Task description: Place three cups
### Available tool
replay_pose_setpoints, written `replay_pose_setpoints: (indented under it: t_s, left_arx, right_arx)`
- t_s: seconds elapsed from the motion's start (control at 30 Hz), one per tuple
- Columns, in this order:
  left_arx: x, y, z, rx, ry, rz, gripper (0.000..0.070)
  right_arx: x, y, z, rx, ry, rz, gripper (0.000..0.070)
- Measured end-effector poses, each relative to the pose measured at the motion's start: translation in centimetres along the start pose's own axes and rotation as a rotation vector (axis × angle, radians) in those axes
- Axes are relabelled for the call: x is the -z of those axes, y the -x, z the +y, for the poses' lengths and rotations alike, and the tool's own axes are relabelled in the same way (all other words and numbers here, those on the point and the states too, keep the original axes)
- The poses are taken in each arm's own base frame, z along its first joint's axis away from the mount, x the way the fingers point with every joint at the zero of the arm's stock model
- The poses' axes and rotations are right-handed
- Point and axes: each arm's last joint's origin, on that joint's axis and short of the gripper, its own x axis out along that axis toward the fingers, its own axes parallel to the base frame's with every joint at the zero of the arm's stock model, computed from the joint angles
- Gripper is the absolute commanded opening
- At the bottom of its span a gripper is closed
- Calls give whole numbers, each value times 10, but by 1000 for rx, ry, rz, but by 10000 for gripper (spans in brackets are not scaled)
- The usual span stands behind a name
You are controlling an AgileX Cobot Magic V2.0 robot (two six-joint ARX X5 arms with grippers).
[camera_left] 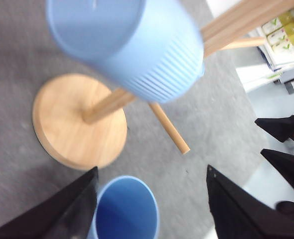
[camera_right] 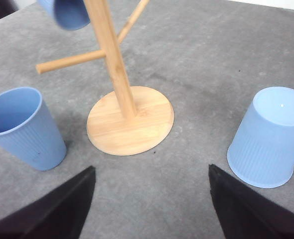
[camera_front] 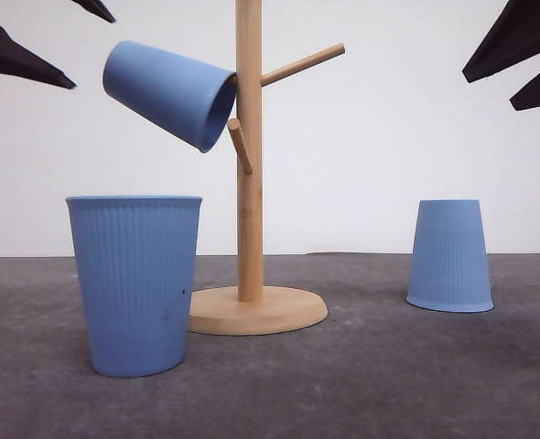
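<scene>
One light-blue ribbed cup [camera_front: 169,91] hangs tilted, mouth over a peg of the wooden rack [camera_front: 249,183]; it is also the hung cup [camera_left: 132,45] in the left wrist view. A second cup [camera_front: 135,283] stands upright at the front left of the rack, seen from above as the open cup [camera_left: 127,209]. The third cup [camera_front: 449,256] rests upside down on the right. My left gripper [camera_front: 94,53] hovers open just left of the hung cup, not touching it. High on the right, my right gripper [camera_front: 488,91] is open and empty, above the inverted cup [camera_right: 269,142].
The rack's round wooden base [camera_front: 256,311] sits mid-table on the grey surface [camera_front: 361,384], with free pegs [camera_front: 302,64] pointing right and forward. A white wall stands behind. Shelves with packages [camera_left: 281,35] lie beyond the table edge.
</scene>
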Motion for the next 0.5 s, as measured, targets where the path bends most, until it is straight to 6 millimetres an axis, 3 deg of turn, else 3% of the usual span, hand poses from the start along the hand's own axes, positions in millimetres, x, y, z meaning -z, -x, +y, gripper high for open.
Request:
replay_pose_setpoints:
  t_s: [0.3, 0.5]
  left_arx:
    - [47, 16, 4, -145, -106, -244, 385]
    - [80, 15, 16, -191, -79, -320, 386]
  right_arx:
    - [0, 0, 0, 14, 0, -1, 460]
    - [0, 0, -5, 152, -56, -4, 471]
